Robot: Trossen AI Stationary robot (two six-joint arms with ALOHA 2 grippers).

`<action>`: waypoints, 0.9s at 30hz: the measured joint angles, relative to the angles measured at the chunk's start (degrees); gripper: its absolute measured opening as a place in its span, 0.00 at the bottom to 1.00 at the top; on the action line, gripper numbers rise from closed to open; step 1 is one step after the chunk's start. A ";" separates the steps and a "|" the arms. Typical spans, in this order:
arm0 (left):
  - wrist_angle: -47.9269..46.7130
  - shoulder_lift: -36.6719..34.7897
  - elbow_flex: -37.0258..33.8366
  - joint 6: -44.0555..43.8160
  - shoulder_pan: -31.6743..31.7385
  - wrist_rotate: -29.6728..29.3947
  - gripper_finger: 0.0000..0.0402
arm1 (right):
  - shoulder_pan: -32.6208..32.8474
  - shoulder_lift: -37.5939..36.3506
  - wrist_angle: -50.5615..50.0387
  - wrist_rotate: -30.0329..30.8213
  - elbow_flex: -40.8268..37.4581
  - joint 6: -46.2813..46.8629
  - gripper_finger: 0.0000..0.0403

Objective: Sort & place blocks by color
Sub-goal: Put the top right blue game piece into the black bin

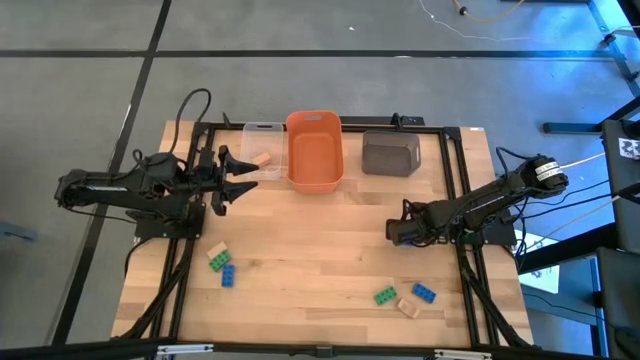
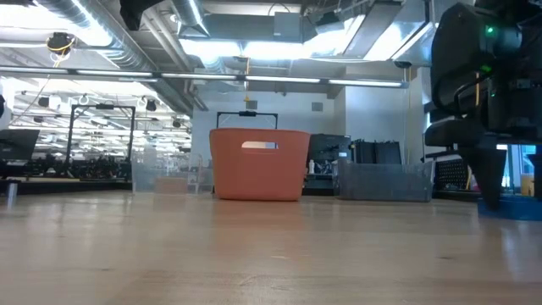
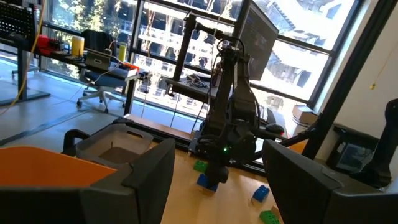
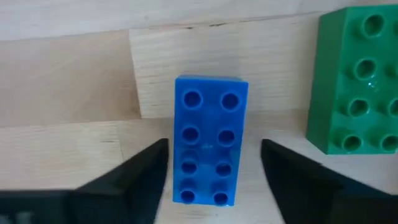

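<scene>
Because a tan block [image 1: 263, 159] already lies in the clear bin [image 1: 262, 131], the left gripper [image 1: 248, 177] just beside that bin looks to me like one with nothing left to carry: its fingers stand wide apart and hold nothing. Toward the near edge of the worktop [image 1: 310, 240], a tan brick [image 1: 216, 250], a green brick [image 1: 218, 262] and a blue brick [image 1: 228, 276] lie close together, unsorted.

At the middle of the far edge stands the orange bin [image 1: 291, 150], in which no block shows. Next to it is the grey-brown bin [image 1: 390, 153], whose dark inside I cannot read.

Further right, the right gripper [image 4: 214, 146] hangs low over the worktop, well short of the bins. Its fingers are apart and straddle a blue block [image 4: 210, 124] along its long sides, with a sliver of wood showing on each side, so they are not clamped. I judge this to be the line-up for a pick, the long sides offering the narrower grip. A green block [image 4: 357, 81] lies just beside the blue one, close enough that one finger could nudge it when closing.

Near the front right lie three more: green [image 1: 385, 295], tan [image 1: 407, 307] and blue [image 1: 424, 292].
</scene>
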 joint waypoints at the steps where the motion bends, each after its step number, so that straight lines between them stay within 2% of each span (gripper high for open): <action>1: 0.00 0.01 0.00 0.00 0.00 -0.01 0.58 | 0.00 0.00 0.04 -0.01 0.00 0.01 0.55; 6: 0.00 0.00 0.00 0.00 0.00 -0.04 0.58 | 0.00 -0.12 -0.01 0.01 0.08 -3.40 0.34; 11: 0.00 0.02 0.00 0.00 0.00 -0.04 0.58 | 0.02 -3.56 -0.20 2.33 3.03 -14.53 0.34; 15: 0.00 0.02 0.00 0.00 0.00 -0.04 0.58 | 0.00 -9.65 3.37 10.70 7.45 -25.57 0.34; 19: 0.02 0.02 0.00 0.00 0.00 -0.04 0.58 | -0.90 -15.17 17.48 16.16 9.54 -42.68 0.34; 27: 0.44 0.00 0.00 0.01 0.00 -1.27 0.58 | -4.10 -18.26 57.91 14.91 9.66 -78.50 0.34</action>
